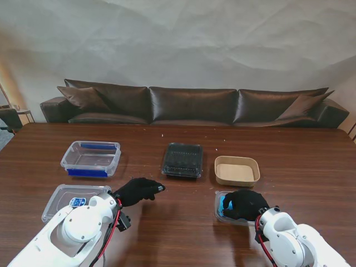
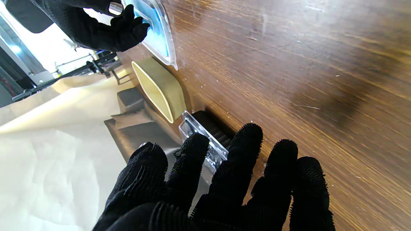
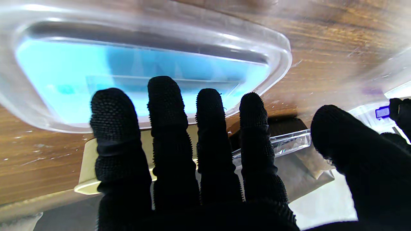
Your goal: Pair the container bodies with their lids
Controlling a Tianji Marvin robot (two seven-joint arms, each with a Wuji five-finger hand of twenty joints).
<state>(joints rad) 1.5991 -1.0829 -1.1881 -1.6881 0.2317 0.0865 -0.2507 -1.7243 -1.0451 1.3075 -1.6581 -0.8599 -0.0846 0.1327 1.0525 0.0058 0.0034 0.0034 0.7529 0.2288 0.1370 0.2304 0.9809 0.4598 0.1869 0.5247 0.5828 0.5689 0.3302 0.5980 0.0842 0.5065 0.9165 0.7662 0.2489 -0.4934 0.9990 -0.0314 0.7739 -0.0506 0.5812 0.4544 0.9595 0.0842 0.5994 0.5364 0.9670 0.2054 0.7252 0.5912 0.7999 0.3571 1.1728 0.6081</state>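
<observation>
— How's the light?
— Soft and even from above; the dark brown wooden bench (image 1: 178,222) shows faint sheen.
— Sharpness?
— The clear blue-tinted plastic lid (image 3: 141,73) blurs near the right wrist lens, and the black gloved fingers (image 2: 237,166) look soft-edged.

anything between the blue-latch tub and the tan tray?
Yes: the black container sits between the tub and the tan tray, apart from both, in the stand view.

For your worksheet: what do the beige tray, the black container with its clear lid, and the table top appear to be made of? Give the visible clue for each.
Beige tray: probably paper pulp or card; matte, opaque, no glare.
Black container: likely thin plastic, a dark ribbed base under a glossy see-through lid with highlights along its edge.
Table top: wood or wood veneer; brown grain streaks with a soft sheen.
</observation>
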